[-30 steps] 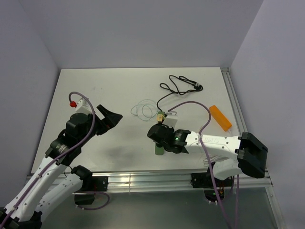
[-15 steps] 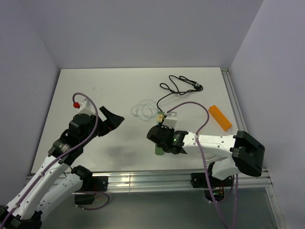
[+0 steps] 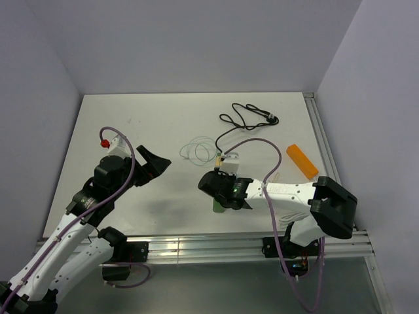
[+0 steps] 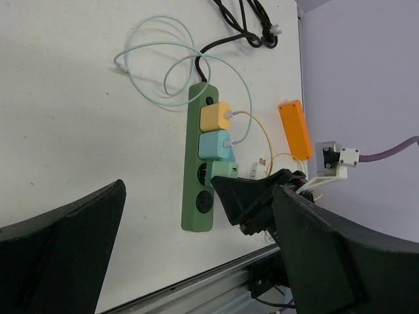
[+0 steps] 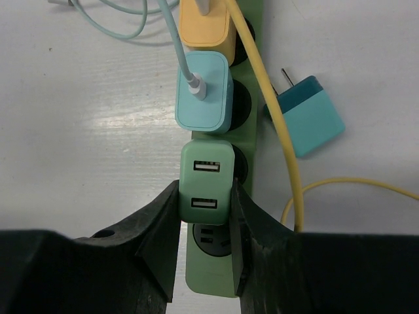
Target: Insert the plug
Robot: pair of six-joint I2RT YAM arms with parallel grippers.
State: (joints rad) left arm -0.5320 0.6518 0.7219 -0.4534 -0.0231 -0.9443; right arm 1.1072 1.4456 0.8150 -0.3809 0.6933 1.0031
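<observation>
On the power strip (image 5: 208,278) — green plug (image 5: 206,176) | clenched between right end effector's (image 5: 205,212) jaws

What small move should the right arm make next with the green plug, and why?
Probably a short press straight down, pushing the green plug into the strip. The right gripper is shut on the plug, which sits lined up over a socket next to the blue plug. The pictures do not show whether it is fully seated.

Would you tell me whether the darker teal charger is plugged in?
Out: the darker teal charger lies on the table beside the power strip, its prongs bare.
</observation>
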